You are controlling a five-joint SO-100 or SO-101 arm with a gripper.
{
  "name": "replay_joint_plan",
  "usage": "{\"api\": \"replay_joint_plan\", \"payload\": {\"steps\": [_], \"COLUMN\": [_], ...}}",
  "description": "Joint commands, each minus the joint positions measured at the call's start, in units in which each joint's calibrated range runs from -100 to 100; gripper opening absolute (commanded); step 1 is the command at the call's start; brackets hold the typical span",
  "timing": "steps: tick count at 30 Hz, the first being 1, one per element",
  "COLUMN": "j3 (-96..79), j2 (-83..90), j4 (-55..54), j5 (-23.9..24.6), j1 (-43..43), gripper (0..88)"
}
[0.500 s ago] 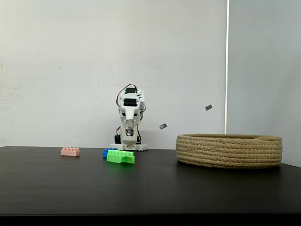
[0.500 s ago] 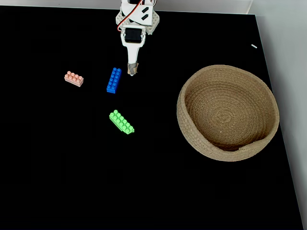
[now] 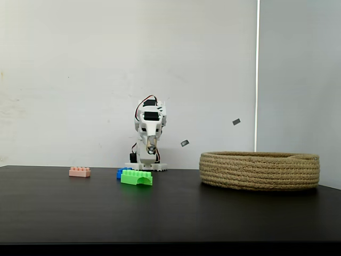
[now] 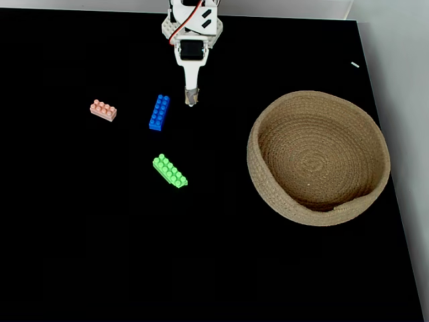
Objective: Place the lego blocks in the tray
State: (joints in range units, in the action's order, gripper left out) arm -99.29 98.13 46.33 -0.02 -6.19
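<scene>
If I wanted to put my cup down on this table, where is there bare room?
The whole near half of the black table, below the green brick, is bare, as is the strip between that brick and the rope tray. It is crowded near the arm, where the blue brick and pink brick lie.
</scene>
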Motion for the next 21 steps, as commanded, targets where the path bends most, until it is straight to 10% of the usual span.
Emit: {"api": "replay_joint_plan", "payload": {"steps": [1,21], "j3": [-0.7,-0.7], "j2": [0.6,0.6], "j4": [-0.1,-0.1], "j5": [0.0,0.2], "j1": [0.1,-1.5], "gripper": [0.3,0.2]}}
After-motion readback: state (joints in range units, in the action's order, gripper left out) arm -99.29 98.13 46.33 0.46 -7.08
